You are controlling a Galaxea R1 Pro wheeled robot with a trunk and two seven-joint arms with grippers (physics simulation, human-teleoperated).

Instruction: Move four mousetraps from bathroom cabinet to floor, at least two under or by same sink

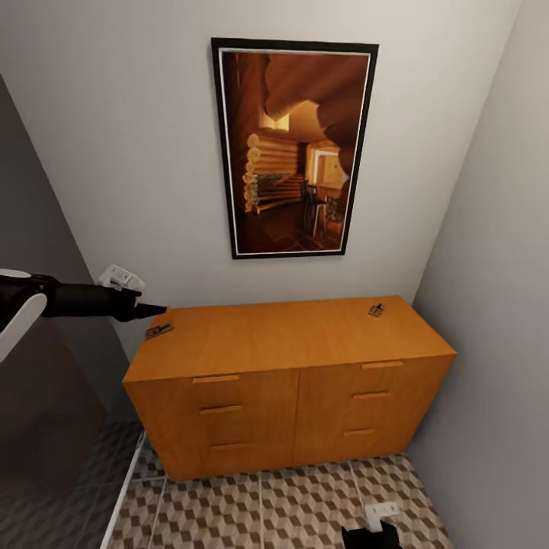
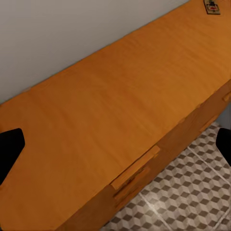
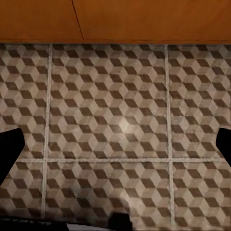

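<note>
On cabinet [image 1: 282, 335] top: two mousetraps [image 1: 158, 331] | left pincer [image 1: 149, 310] wide | no legible writing

Centre frame, the cabinet [image 1: 290, 381] stands against the wall under a framed picture [image 1: 293, 149]. One mousetrap [image 1: 158, 331] lies at its top's left end, another [image 1: 376, 309] upper right. The left claw [image 1: 149, 310], wide open, hovers just above the left one.

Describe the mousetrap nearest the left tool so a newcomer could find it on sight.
Start at the orange-brown cabinet under the framed picture. On its flat top, go to the back corner on the robot's left, where the left tool points. The mousetrap lies there, small, dark and flat, near the edge; the other mousetrap sits at the opposite back corner.
</note>
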